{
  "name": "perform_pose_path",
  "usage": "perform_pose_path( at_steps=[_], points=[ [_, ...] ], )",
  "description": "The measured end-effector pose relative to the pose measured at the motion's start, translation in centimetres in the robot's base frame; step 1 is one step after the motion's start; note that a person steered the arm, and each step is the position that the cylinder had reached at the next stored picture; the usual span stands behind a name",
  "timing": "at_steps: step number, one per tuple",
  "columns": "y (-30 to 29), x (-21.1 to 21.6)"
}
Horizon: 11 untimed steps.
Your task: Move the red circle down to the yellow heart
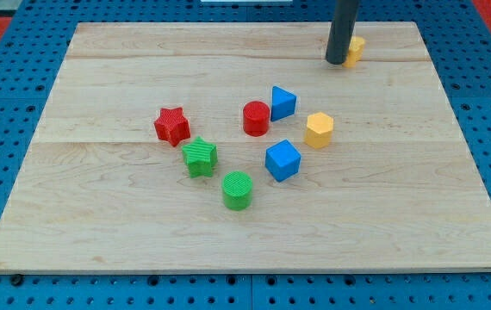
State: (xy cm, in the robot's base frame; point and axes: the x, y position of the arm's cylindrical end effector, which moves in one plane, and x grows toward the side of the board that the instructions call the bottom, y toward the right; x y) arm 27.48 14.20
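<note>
The red circle stands near the middle of the wooden board, touching or almost touching the blue triangle on its right. A yellow block with several flat sides lies further right. A second yellow block sits at the view's top right, partly hidden behind the rod, so its shape is unclear. My tip rests on the board just left of this second yellow block, touching or nearly touching it, and far up and right of the red circle.
A red star and a green star lie left of the red circle. A green circle and a blue cube lie below it. A blue pegboard surrounds the board.
</note>
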Motion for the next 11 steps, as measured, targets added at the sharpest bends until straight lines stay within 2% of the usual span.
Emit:
perform_pose_path(
  at_steps=[2, 4, 5, 6, 7, 9, 10, 11],
  points=[
    [-0.8, 0.1],
    [-14.8, 3.0],
    [-16.9, 5.4],
    [-17.2, 10.3],
    [-16.8, 12.9],
    [-10.4, 14.7],
    [-9.9, 16.5],
    [-7.4, 16.5]
  ],
)
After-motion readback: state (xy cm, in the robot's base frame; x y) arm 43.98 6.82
